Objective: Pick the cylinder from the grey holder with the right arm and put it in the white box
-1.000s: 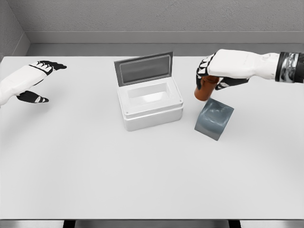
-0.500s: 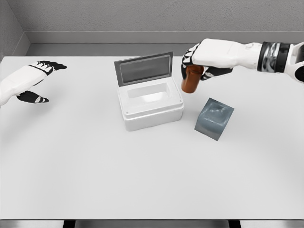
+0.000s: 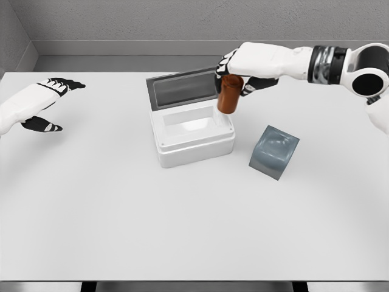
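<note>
While hand-held (image 3: 240, 64), cylinder (image 3: 229, 95) above box (image 3: 193, 141)

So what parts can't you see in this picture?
- Top of the brown cylinder: covered by the right hand in the head view.
- Underside of the white box: hidden against the table.
- Left arm: cut off by the picture's left edge; only the left hand shows.

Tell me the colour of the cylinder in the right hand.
Reddish-brown cylinder, seen in the head view.
</note>
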Controlling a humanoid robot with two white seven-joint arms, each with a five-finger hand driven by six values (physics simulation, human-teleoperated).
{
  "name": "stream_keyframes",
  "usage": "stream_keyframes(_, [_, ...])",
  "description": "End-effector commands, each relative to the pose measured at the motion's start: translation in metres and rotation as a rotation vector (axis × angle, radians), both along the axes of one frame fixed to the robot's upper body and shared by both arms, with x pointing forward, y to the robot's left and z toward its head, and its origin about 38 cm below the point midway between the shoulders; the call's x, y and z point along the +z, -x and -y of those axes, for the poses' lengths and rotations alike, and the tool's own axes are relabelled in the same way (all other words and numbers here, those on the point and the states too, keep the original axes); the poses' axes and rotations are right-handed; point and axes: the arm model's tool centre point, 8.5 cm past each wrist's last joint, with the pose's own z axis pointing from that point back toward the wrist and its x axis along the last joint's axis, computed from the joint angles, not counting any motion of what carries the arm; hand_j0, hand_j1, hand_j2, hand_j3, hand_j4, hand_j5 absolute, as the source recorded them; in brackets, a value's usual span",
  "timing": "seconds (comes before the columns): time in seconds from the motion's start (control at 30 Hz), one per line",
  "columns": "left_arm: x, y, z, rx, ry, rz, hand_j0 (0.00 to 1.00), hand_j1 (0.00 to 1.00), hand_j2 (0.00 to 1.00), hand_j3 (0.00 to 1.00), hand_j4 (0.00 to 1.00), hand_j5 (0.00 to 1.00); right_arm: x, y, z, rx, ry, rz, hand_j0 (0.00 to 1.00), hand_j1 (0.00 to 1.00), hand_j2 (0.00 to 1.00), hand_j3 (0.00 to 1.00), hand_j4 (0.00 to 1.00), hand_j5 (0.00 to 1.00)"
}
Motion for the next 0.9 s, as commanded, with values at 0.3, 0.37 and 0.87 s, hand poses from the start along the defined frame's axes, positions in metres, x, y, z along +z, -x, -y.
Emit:
stream_keyframes(0.3, [0.001, 0.0, 0.0, 0.002, 0.006, 0.002, 1.0, 1.0, 1.0, 1.0, 1.0, 1.0, -0.008, -0.011, -0.017, 0.001, -0.002, -0.027, 0.46, 0.46, 0.46, 0.46, 0.46, 0.46])
stream_keyframes(0.37, [0.001, 0.0, -0.001, 0.003, 0.006, 0.001, 1.0, 1.0, 1.0, 1.0, 1.0, 1.0, -0.011, -0.013, -0.019, -0.001, 0.006, -0.034, 0.47, 0.47, 0.47, 0.47, 0.47, 0.47])
stream_keyframes(0.87, [-0.001, 0.0, 0.001, -0.003, 0.005, -0.004, 1.0, 1.0, 1.0, 1.0, 1.0, 1.0, -0.002, -0.008, -0.022, 0.02, 0.0, -0.011, 1.0, 1.0, 1.0, 1.0, 1.0, 1.0])
